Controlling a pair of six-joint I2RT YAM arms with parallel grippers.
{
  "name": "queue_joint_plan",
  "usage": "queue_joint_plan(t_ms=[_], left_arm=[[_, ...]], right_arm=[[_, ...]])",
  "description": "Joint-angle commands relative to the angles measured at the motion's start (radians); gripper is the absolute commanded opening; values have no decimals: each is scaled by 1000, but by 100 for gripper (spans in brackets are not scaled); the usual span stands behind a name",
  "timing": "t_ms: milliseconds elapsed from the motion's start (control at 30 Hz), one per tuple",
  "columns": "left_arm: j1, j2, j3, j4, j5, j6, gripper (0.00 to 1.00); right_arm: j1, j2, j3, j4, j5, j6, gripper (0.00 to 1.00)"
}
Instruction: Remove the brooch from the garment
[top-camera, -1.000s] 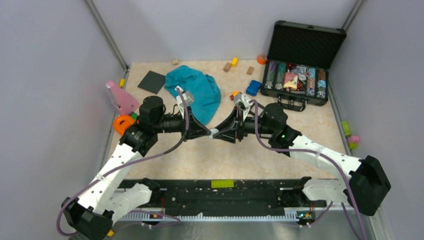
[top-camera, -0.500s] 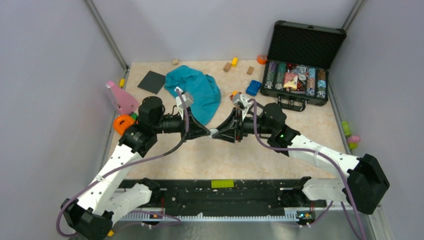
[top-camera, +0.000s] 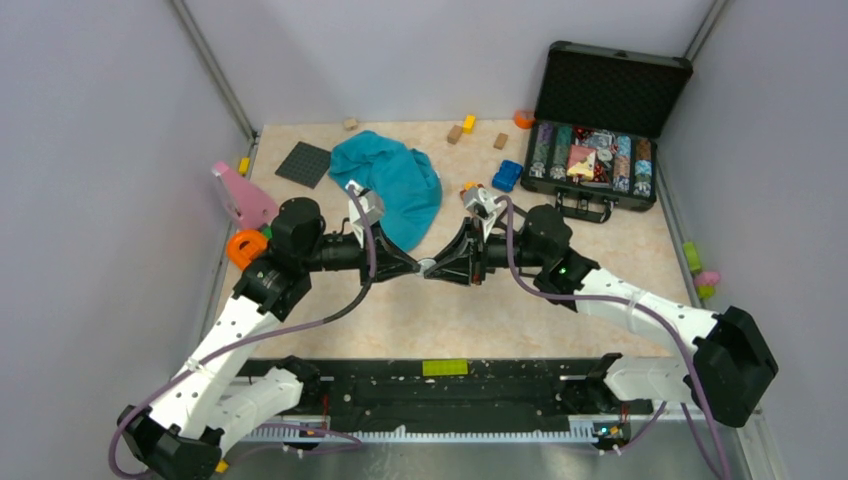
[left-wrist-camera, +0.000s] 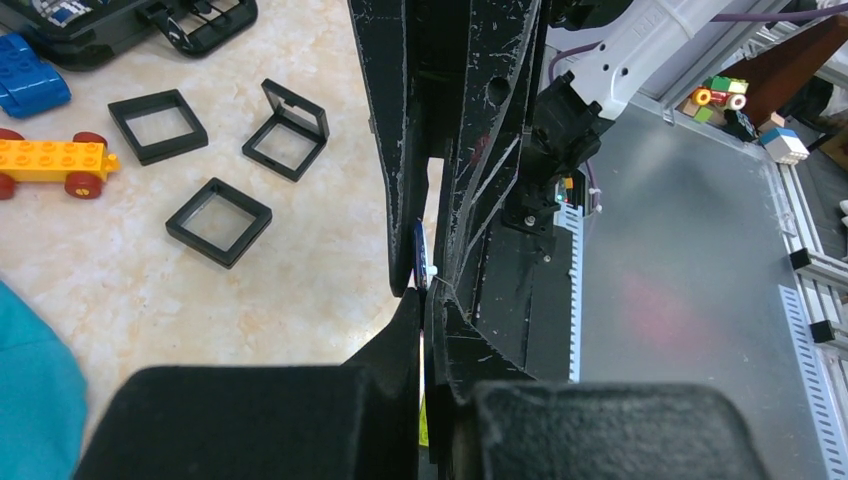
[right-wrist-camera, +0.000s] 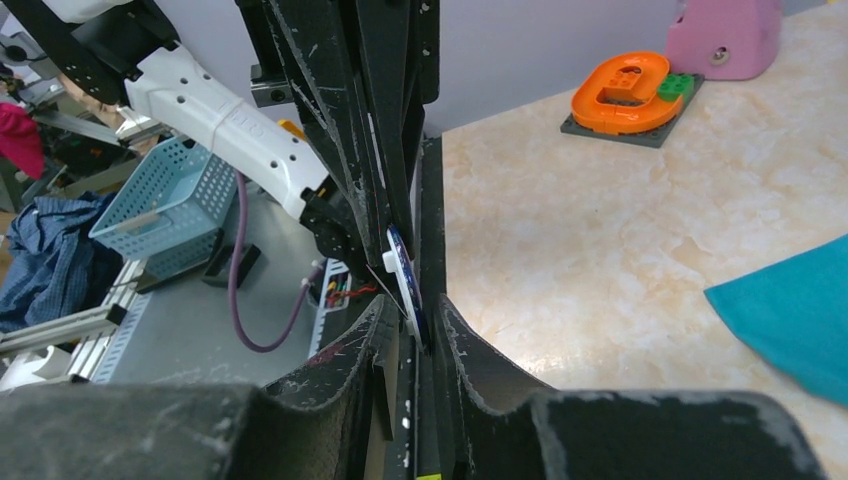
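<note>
The brooch (top-camera: 427, 265), a tiny roundish blue-and-white disc, is off the garment and held above the table between both grippers' fingertips. My left gripper (top-camera: 420, 265) and right gripper (top-camera: 435, 267) meet tip to tip, the left shut on it, the right closing around it. In the left wrist view the brooch (left-wrist-camera: 421, 262) sits edge-on just beyond my left gripper (left-wrist-camera: 424, 298). In the right wrist view the brooch (right-wrist-camera: 404, 282) stands between my right gripper's tips (right-wrist-camera: 420, 318). The teal garment (top-camera: 395, 183) lies bunched behind the grippers, apart from them.
A dark grey square plate (top-camera: 303, 163) lies left of the garment. A pink piece (top-camera: 242, 195) and an orange piece (top-camera: 247, 246) are at the left edge. A blue toy car (top-camera: 507, 175) and an open black case (top-camera: 598, 140) are at the back right. Black square frames (left-wrist-camera: 218, 208) lie on the table.
The left arm's elbow has shifted a little left and toward the near edge. Both grippers stay together at the same spot, the left still shut on the brooch, the right closing around it.
</note>
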Motion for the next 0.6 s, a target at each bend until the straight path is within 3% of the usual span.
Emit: queue_joint_plan(t_ms=[0, 567], left_arm=[[-22, -15, -6, 44, 62, 14, 0], [-34, -32, -20, 16, 45, 54, 0]], right_arm=[[9, 12, 53, 46, 21, 10, 19], [9, 23, 46, 97, 87, 91, 6]])
